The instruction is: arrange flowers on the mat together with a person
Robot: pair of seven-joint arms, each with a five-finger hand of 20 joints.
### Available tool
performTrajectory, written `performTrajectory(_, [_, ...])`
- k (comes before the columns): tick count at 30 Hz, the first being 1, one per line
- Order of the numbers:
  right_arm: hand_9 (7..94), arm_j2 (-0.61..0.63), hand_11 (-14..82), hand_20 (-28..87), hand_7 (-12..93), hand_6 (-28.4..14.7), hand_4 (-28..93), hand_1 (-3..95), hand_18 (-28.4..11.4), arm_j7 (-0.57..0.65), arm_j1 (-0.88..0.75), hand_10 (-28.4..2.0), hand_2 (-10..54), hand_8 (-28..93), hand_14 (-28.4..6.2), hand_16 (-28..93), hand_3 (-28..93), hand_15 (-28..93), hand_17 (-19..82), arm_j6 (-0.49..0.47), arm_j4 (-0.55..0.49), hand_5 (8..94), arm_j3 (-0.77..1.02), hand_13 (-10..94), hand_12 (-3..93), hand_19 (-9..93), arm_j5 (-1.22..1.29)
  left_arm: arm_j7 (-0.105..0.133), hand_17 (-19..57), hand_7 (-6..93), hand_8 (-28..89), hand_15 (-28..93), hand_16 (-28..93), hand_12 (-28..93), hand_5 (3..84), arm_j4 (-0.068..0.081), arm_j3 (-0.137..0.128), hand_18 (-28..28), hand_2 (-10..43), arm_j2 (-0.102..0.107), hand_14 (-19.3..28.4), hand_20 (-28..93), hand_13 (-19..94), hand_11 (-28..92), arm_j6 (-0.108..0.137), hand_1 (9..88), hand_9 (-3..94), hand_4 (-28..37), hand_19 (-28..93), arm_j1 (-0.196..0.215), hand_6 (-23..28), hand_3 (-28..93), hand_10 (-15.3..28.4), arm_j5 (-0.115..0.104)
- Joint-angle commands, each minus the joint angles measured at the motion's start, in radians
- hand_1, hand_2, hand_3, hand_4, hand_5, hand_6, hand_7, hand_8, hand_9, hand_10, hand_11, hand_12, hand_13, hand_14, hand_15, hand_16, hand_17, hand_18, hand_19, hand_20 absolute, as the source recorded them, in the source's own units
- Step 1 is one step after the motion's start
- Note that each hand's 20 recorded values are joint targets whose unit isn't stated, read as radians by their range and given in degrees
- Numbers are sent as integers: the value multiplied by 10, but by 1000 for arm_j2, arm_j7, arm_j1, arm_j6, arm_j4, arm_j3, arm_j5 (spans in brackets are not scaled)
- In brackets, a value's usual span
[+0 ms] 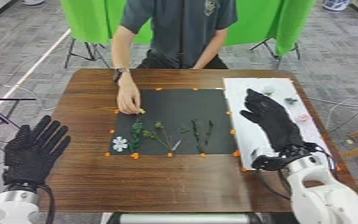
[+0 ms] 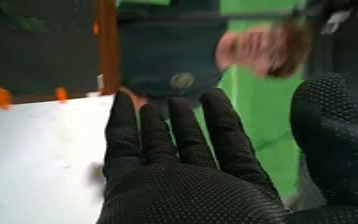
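Fingers (image 1: 262, 102) extended, the right hand (image 1: 278, 131) hovers over white board (image 1: 239, 85).

Text, labels, numbers — none legible; shirt emblem (image 2: 182, 80) — unreadable

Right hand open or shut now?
Open: the right hand shows straight fingers in the right wrist view, with its thumb standing apart.

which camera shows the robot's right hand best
The right wrist view: the right hand is close up, its straight fingers and separate thumb clear. The head view shows it smaller, over the white sheet, with its arm.
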Motion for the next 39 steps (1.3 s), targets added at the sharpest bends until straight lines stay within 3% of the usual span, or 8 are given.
performTrajectory(1, [257,14,62,64,145,-69,-249,205,-111,-59,-3,-144,57,-116,-106,82,823,110,62,44,6,297,22,170,105,348,-147,0,-25,96,-82,169,-29,89,443,-4,0,130,114,0,133,122,303,132,1,281,395,-283,252,11,69,722,131,-5])
performTrajectory(7, [255,32,62,72,150,-67,-243,224,-123,-89,14,-143,26,-116,-105,86,815,106,62,50,32,297,42,173,108,368,-460,-17,-25,98,-84,169,-29,90,443,6,7,130,113,4,134,122,303,132,-3,281,395,-283,252,-9,69,723,132,-2])
performTrajectory(11, [256,77,62,75,154,-65,-238,239,-130,-66,80,-142,11,-116,-104,89,808,106,65,92,77,302,23,179,109,381,-681,-19,-25,98,-84,168,-29,90,444,5,6,130,112,9,134,122,302,133,-5,281,395,-283,251,-9,69,725,131,0])
performTrajectory(19, [263,151,63,73,162,-54,-232,255,-134,5,129,-135,-21,-119,-104,89,804,107,68,43,153,315,113,184,112,395,-1030,4,-25,99,-85,166,-28,89,443,0,9,130,112,6,134,123,302,133,-5,281,394,-283,250,4,69,725,131,-7])
performTrajectory(28, [261,219,57,78,161,-50,-231,266,-146,219,209,-139,-54,-117,-136,98,807,140,65,-34,248,322,70,181,116,447,-1275,5,-24,99,-85,166,-27,90,443,-2,9,129,113,7,135,123,302,132,-6,282,394,-283,249,2,69,724,132,-6])
performTrajectory(31, [270,230,62,78,150,-65,-233,281,-151,341,278,-148,-71,-111,-142,97,813,166,71,-153,278,298,10,193,119,480,-1297,15,-25,98,-85,166,-27,90,443,-9,9,130,113,-6,135,123,301,132,0,281,394,-283,249,13,69,725,132,-5])
performTrajectory(34, [262,221,64,72,125,-85,-241,300,-158,361,324,-161,-89,-97,-150,83,817,197,76,-186,328,265,-29,195,125,515,-1317,24,-25,98,-85,167,-26,90,442,-9,16,129,113,-17,135,123,301,132,-1,282,394,-283,249,9,69,724,132,-8])
performTrajectory(39, [260,221,68,89,119,-89,-263,334,-176,380,375,-163,-95,-94,-153,73,814,237,105,-271,393,270,-66,227,124,587,-1319,21,-25,99,-85,166,-26,90,442,-7,25,129,114,-14,136,123,302,131,-4,282,394,-283,248,0,69,723,132,-7])
